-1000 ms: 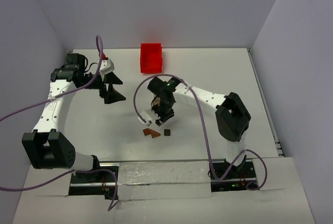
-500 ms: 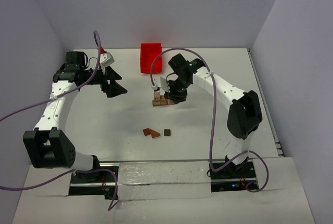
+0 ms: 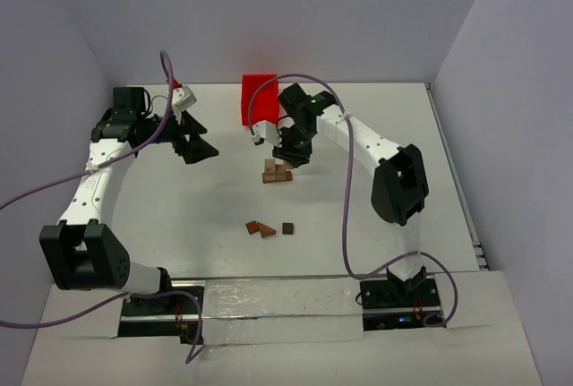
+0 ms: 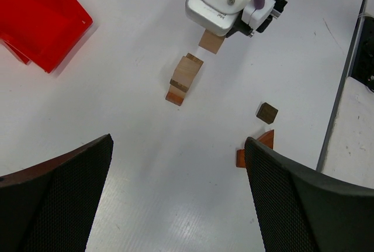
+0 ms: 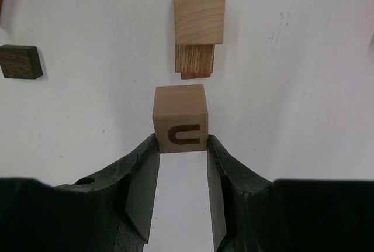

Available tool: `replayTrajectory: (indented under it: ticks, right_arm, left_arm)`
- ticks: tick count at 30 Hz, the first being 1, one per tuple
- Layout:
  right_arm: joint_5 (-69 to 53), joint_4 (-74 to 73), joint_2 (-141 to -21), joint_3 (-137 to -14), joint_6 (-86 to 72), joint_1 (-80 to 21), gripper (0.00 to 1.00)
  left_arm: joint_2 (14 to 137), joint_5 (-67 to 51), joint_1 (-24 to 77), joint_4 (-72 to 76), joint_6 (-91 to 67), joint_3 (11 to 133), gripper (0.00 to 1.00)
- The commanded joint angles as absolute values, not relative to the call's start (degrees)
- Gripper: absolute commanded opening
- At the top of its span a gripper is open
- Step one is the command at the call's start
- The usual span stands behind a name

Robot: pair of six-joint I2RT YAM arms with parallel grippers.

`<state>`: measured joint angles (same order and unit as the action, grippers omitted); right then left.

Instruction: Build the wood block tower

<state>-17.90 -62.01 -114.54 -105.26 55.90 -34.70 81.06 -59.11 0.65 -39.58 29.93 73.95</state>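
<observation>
Your right tool [image 5: 181, 144] is clenched on a light tan cube [image 5: 180, 118], 1 finger pressed to each side, with a dark U-shaped mark on the face turned to the wrist camera. The cube hangs clear of the counter [image 3: 179, 216], just beside the wood block tower [image 3: 276, 172] and not touching it. The tower stands near the middle of the counter, a little nearer your side than the red bin [image 3: 260, 99]. It has a flat reddish-brown piece at the bottom and tan blocks above, the top one the lightest, and the layers do not line up squarely. From the left wrist view the stack looks slightly stepped. Closer to the arm bases, well apart from the tower, lie 1 dark brown block [image 3: 288, 227] and, just beside it, a few reddish-brown pieces [image 3: 260, 228] touching one another; how many you cannot tell. Your left tool [image 4: 178, 144] is released, its 2 fingers spread wide with nothing between them, off to the left of the tower and pointed toward it.
</observation>
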Motion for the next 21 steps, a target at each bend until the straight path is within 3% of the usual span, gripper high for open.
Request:
replayTrajectory:
  ticks: [1, 21]
  right_arm:
    - [-17.11, -64.13, -116.42, -109.24, 55.66, -35.30, 0.09]
    - [-16.64, -64.04, -121.08, -112.43, 55.72, -36.83, 0.13]
  left_arm:
    - [80.63, -58.86, 0.88, -37.21, 28.83, 74.24, 0.99]
    - [81.04, -59.15, 1.38, -37.00, 29.09, 73.68, 0.99]
